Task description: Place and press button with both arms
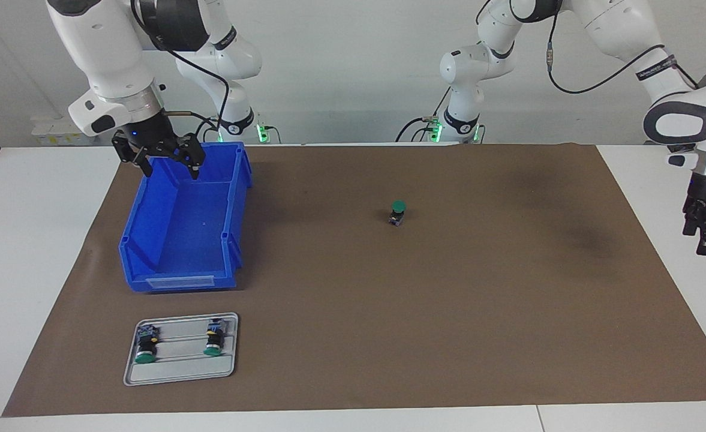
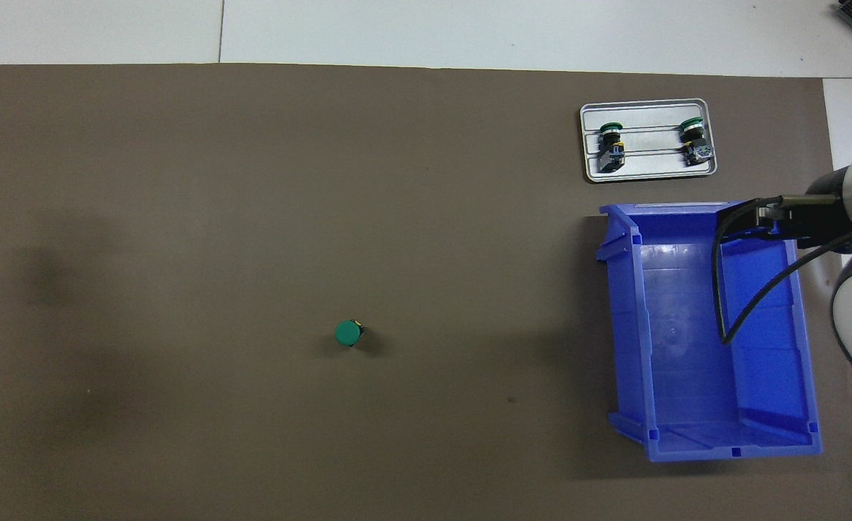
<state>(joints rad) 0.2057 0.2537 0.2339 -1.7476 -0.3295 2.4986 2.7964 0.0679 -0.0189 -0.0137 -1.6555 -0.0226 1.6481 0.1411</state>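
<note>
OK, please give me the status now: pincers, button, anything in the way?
Right pincer open over blue bin. Left pincer open, waiting off the mat. Button upright mid-mat, untouched. Path clear.

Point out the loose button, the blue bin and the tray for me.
button (image 1: 397, 207): facing view, on its green cap.
blue bin (image 1: 233, 204): facing view, on its side wall.
tray (image 1: 180, 376): facing view, on its bare rim.

White arms (image 1: 113, 54), black joints, cables

Glossy blue plastic bin (image 1: 185, 234), matt brown mat (image 1: 448, 312), smooth grey metal-looking tray (image 1: 180, 372).
</note>
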